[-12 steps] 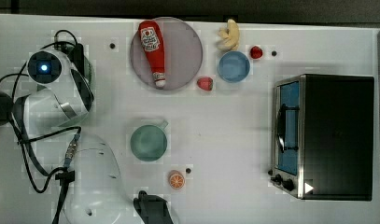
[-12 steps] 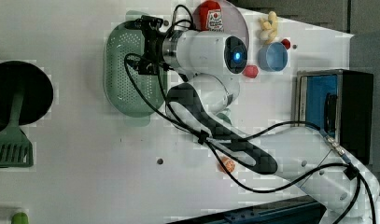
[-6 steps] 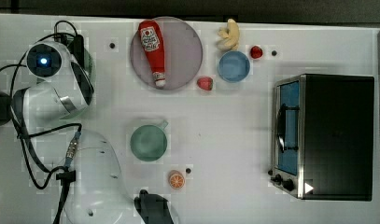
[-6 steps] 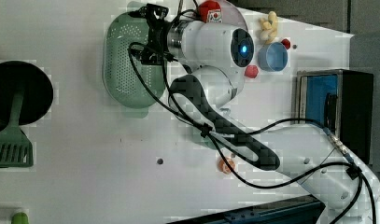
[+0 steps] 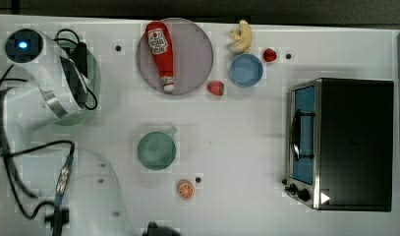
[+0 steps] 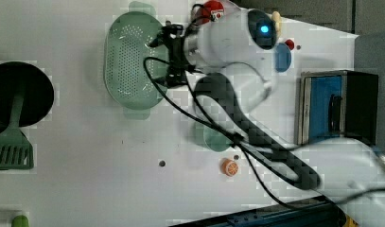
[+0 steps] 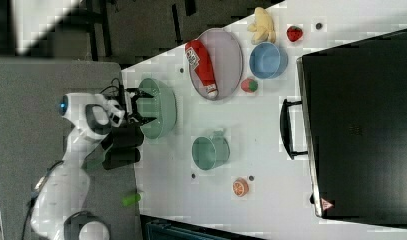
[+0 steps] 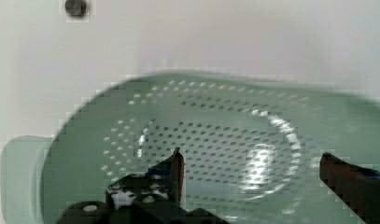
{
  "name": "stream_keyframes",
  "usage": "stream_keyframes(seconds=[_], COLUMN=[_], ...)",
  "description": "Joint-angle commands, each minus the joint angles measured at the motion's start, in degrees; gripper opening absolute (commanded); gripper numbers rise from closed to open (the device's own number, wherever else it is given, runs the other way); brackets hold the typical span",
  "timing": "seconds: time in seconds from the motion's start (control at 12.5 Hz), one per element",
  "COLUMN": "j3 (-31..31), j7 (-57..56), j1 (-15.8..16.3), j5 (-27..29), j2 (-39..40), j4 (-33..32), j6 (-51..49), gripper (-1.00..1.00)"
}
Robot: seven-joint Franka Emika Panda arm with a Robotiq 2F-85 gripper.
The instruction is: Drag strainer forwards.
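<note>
The strainer [image 6: 128,59] is a large pale green oval basket with a dotted bottom, lying near the left view's top. The arm hides most of the strainer [image 5: 93,73] in the top view. My gripper [image 6: 161,59] is open at the strainer's side nearest the arm, fingers pointing into the basket. In the right view the gripper [image 7: 147,106] spans the strainer [image 7: 161,107] near its rim. The wrist view has both black fingertips [image 8: 177,164] spread wide over the perforated floor of the strainer [image 8: 215,130], with nothing between them. I cannot tell whether they touch it.
A teal cup [image 5: 157,150] stands mid-table, an orange slice [image 5: 185,189] near it. A ketchup bottle [image 5: 160,46] lies on a round plate [image 5: 192,54], beside a blue bowl [image 5: 245,70] and a strawberry [image 5: 215,87]. A toaster oven [image 5: 340,142] fills the top view's right. A black pan [image 6: 20,94] sits at the left view's left.
The arm's wrist has turned a little and risen, keeping the gripper over the strainer. The strainer has shifted a little toward the left view's top and the fingers have stayed open.
</note>
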Motion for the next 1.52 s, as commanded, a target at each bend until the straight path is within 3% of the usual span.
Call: stream_keyframes(seconds=[0.08,0.56,0.8,1.2,1.52], j3=[-1.8,-7.2,-12.1,-18.7,-20.4], j7=[-6.8,-30.8,-44.8,-62.5,-67.8], j1=[-2.3,-7.4,-9.6,-11.0,-11.2], j5=[-0.1,-0.2,-0.2,0.3,-0.2], j2=[-12.0,-27.8,-34.7,-43.9,-46.9], j4=[-2.8,-20.3,-26.0,-27.2,-27.2], j6=[-5.0,-5.8,-6.0,-17.3,-18.8], gripper=[1.00,1.00,1.00,1.00,1.00])
